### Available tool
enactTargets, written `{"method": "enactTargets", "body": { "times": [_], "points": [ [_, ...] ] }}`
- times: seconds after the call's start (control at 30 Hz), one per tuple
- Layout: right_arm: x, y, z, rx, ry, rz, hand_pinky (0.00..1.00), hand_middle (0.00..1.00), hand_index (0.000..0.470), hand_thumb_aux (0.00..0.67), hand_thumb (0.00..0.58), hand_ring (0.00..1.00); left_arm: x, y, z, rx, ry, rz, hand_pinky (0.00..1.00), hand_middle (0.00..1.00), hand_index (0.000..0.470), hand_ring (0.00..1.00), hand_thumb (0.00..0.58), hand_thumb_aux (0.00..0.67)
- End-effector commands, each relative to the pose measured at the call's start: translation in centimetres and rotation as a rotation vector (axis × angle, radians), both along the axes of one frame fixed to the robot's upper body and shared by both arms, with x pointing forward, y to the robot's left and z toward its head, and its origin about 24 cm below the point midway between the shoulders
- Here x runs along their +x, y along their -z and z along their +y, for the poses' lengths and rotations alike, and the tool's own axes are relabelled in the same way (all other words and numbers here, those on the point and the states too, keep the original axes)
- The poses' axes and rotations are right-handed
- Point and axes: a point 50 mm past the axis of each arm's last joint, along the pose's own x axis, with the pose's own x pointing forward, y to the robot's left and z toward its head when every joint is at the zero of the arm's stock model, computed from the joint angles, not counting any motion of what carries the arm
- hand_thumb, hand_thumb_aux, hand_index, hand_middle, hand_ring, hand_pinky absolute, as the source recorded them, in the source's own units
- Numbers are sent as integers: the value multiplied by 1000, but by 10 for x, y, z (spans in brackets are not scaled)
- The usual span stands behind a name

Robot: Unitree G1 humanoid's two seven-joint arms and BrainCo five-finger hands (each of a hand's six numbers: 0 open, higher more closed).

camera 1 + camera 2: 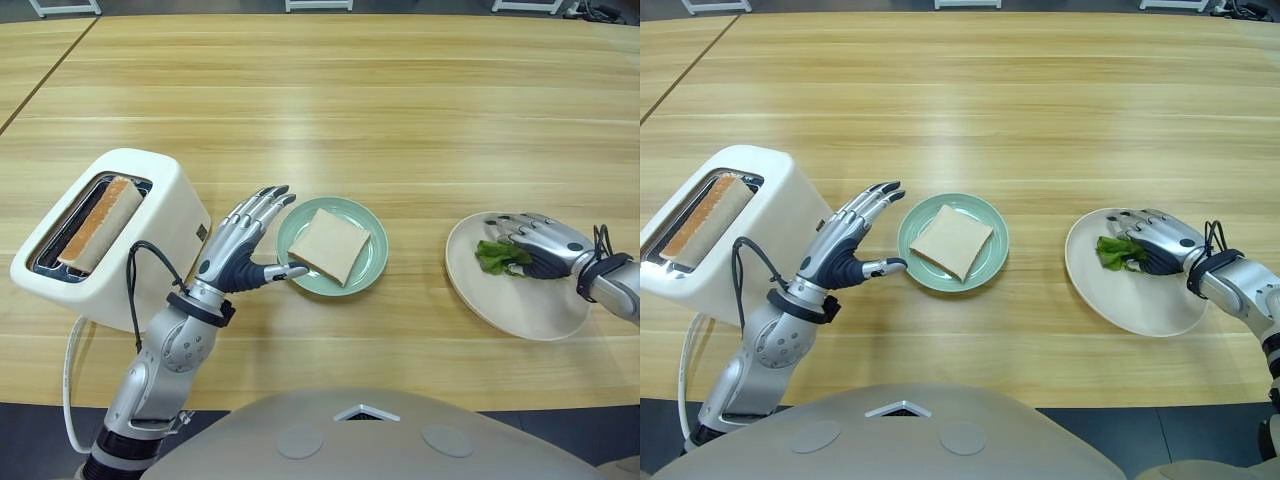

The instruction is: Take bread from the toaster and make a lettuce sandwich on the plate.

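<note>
A cream toaster [150, 220] stands at the left with one slice of bread [103, 222] upright in its slot. A second bread slice [330, 245] lies flat on the small green plate [372, 262] in the middle. My left hand [243, 245] is open just left of that plate, fingers stretched, thumb tip near the plate's rim. On the right a beige plate [520, 310] carries a green lettuce leaf [497, 256]. My right hand [540, 243] lies over the leaf with its fingers nearly open.
The wooden table [400, 110] stretches wide behind the plates. A black cable [132, 290] loops beside the toaster, and a white cord [68, 385] hangs at the front edge.
</note>
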Motion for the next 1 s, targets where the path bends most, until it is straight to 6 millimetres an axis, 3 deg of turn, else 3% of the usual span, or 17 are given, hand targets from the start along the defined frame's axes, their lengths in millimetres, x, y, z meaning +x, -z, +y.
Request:
{"method": "enactTargets", "body": {
  "times": [0.03, 0.23, 0.33, 0.47, 0.67, 0.9, 0.93, 1.0],
  "points": [
    [5, -8, 10, 44, -60, -54, 0, 0, 470, 670, 580, 0, -2, 1, 4, -25, -17, 17, 0, 0, 7, 0, 18, 11],
    [19, -36, 40, 238, -156, -159, 0, 0, 470, 670, 580, 0, -3, 2, 7, -42, -34, 21, 0, 0, 13, 0, 31, 18],
    [32, -55, 81, 355, -316, -155, 0, 0, 470, 670, 580, 0, -5, 3, 9, -85, -44, 36, 0, 0, 17, 0, 40, 24],
    [47, -64, 145, 478, -545, -58, 0, 0, 470, 670, 580, 0, -5, 5, 8, -140, -42, 50, 0, 0, 9, 0, 23, 13],
    [65, -41, 208, 508, -693, 158, 0, 0, 470, 670, 580, 0, -1, 7, 3, -159, -12, 62, 0, 0, 0, 0, 0, 0],
    [74, -5, 247, 396, -730, 166, 0, 0, 470, 670, 580, 0, -2, 11, 1, -161, 11, 87, 0, 0, 0, 0, 0, 0],
    [76, -2, 248, 356, -725, 123, 0, 0, 350, 499, 542, 0, -2, 12, 1, -160, 13, 91, 0, 0, 0, 0, 0, 0],
    [77, -3, 247, 330, -724, 43, 0, 0, 275, 391, 480, 0, -3, 12, 1, -158, 19, 97, 0, 0, 0, 0, 0, 0]
  ]
}}
